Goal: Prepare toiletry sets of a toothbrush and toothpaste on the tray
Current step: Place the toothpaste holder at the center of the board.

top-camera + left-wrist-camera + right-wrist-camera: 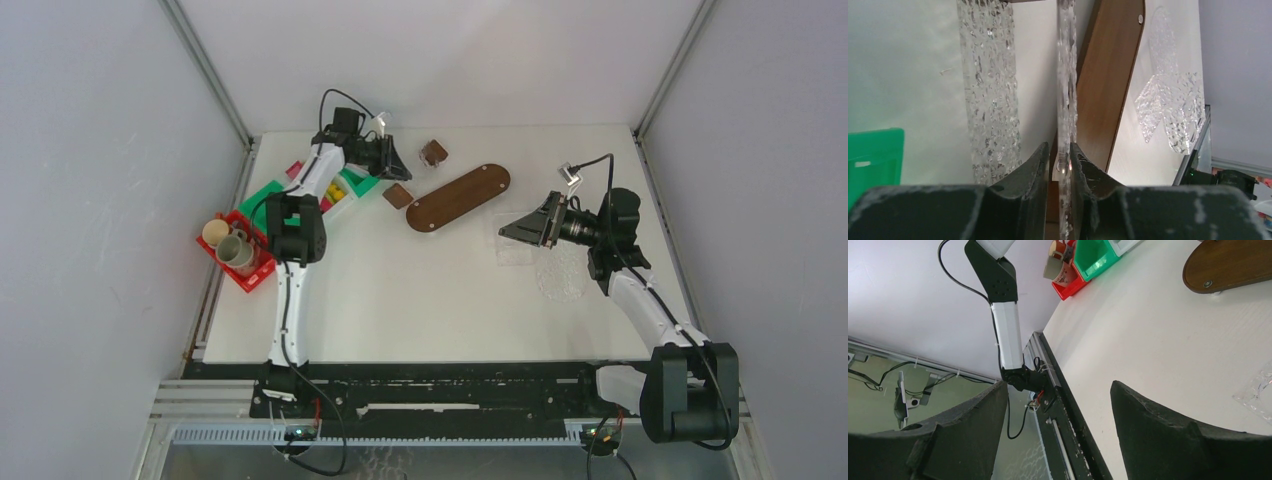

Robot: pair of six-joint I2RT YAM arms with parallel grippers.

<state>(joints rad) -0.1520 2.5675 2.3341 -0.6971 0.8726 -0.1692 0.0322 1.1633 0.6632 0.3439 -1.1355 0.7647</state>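
The brown wooden tray (458, 196) lies at the back middle of the table and also shows in the left wrist view (1108, 75). My left gripper (390, 158) (1059, 147) is at the back left, shut on a thin clear textured plastic piece (1066, 75) that I see edge-on. A second clear textured strip (989, 90) stands just left of it. Cups (232, 245) sit in a red bin (250, 278). Yellow and red tubes (343, 186) lie in a white bin (270, 192). My right gripper (515, 230) (1058, 385) is open and empty. I see no toothbrush.
Two small brown things (433, 152) (398, 196) lie beside the tray. Clear plastic pieces (558, 268) (1173, 110) lie on the table under my right gripper. The right wrist view shows the red bin (1073, 282), the green bin (1098, 257) and the table's near edge.
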